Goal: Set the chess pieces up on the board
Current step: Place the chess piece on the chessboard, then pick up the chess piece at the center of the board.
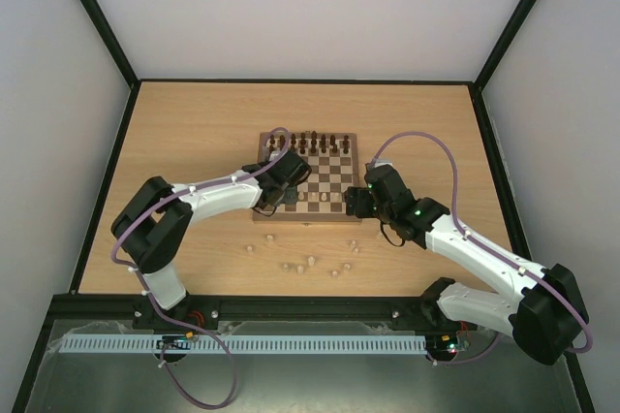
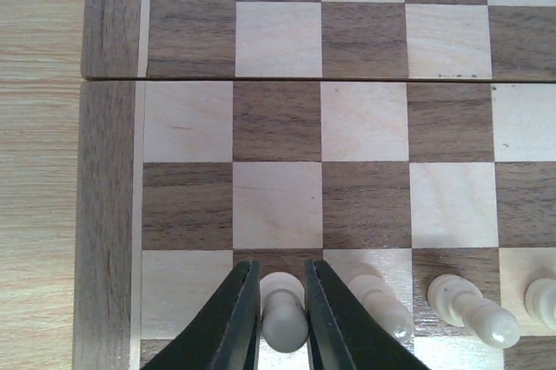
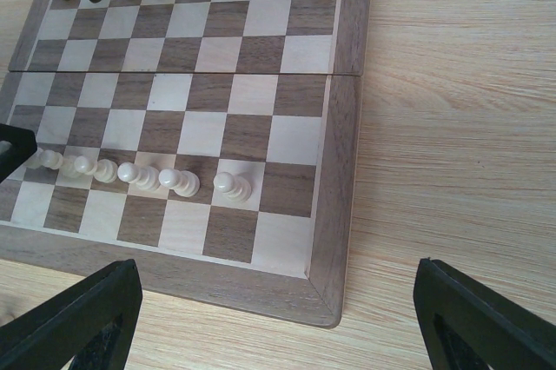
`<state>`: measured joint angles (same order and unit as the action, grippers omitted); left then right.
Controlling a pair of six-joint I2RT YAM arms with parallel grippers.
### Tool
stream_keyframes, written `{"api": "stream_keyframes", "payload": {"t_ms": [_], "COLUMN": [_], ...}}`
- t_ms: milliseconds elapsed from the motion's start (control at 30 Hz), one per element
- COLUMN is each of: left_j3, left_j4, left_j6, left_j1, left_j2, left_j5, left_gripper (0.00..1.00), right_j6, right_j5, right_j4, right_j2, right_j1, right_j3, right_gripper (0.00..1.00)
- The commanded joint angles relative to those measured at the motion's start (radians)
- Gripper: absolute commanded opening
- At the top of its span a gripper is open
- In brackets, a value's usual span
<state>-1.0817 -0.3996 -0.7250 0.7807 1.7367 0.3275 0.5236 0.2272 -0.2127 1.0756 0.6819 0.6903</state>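
Note:
The board (image 1: 329,173) lies mid-table, with dark pieces (image 1: 310,142) along its far rows. My left gripper (image 1: 274,202) is down at the board's near left and shut on a pale pawn (image 2: 283,309). In the left wrist view its fingers (image 2: 239,318) hug both sides of that pawn, which stands upright on a dark square. More pale pawns (image 2: 382,305) stand in the same row to its right. My right gripper (image 3: 276,266) hangs open over the board's near right corner (image 3: 326,300), holding nothing. Several pale chess pieces (image 1: 312,261) lie loose on the table in front of the board.
The wooden table (image 1: 194,132) is bounded by a black frame (image 1: 97,190). In the right wrist view the pawn row (image 3: 178,181) runs leftward to the left gripper's dark finger (image 3: 13,148). Both arms' purple cables (image 1: 426,137) arch above the board's sides.

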Motion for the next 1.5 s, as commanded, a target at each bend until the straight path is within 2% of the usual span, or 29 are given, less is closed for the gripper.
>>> {"api": "stream_keyframes", "payload": {"t_ms": [0, 267, 400, 600, 767, 833, 900, 1033, 1267, 1367, 1467], "left_j3": [-0.017, -0.012, -0.012, 0.003, 0.089, 0.131, 0.182, 0.271, 0.338, 0.35, 0.352], "left_j4": [-0.022, -0.022, -0.063, -0.083, 0.033, 0.107, 0.18, 0.274, 0.309, 0.317, 0.316], "left_j6": [0.01, 0.007, 0.0, 0.052, 0.146, 0.164, 0.177, 0.19, 0.196, 0.196, 0.194], "left_j1": [0.005, 0.005, 0.01, 0.015, 0.013, 0.012, 0.012, 0.012, -0.014, -0.022, -0.024], "left_j2": [0.004, -0.01, -0.084, -0.297, -0.445, -0.472, -0.484, -0.483, -0.519, -0.543, -0.551], "left_j5": [0.031, 0.014, 0.054, 0.113, 0.126, 0.103, 0.077, 0.067, 0.04, 0.007, -0.002], "left_gripper": [0.22, 0.28, 0.36, 0.56, 0.71, 0.84, 0.98, 0.99, 0.99, 0.99, 0.99], "right_j6": [0.001, 0.002, 0.003, 0.005, 0.012, 0.016, 0.019, 0.025, 0.036, 0.091, 0.18], "right_j5": [0.002, 0.004, 0.009, 0.03, 0.073, 0.095, 0.116, 0.167, 0.21, 0.213, 0.149], "right_j4": [-0.033, -0.032, -0.032, -0.038, -0.046, -0.052, -0.056, -0.062, -0.073, -0.107, -0.143], "right_j2": [-0.002, 0.001, 0.003, 0.012, 0.025, 0.031, 0.03, 0.015, 0.023, 0.036, 0.035], "right_j1": [-0.002, -0.002, -0.002, -0.002, -0.003, -0.003, -0.003, -0.002, -0.004, -0.004, -0.004], "right_j3": [-0.01, -0.011, -0.012, -0.011, -0.008, -0.006, -0.005, -0.004, -0.014, -0.029, -0.047], "right_gripper": [0.87, 0.86, 0.86, 0.87, 0.94, 1.0, 0.99, 0.98, 0.99, 0.99, 0.98]}}
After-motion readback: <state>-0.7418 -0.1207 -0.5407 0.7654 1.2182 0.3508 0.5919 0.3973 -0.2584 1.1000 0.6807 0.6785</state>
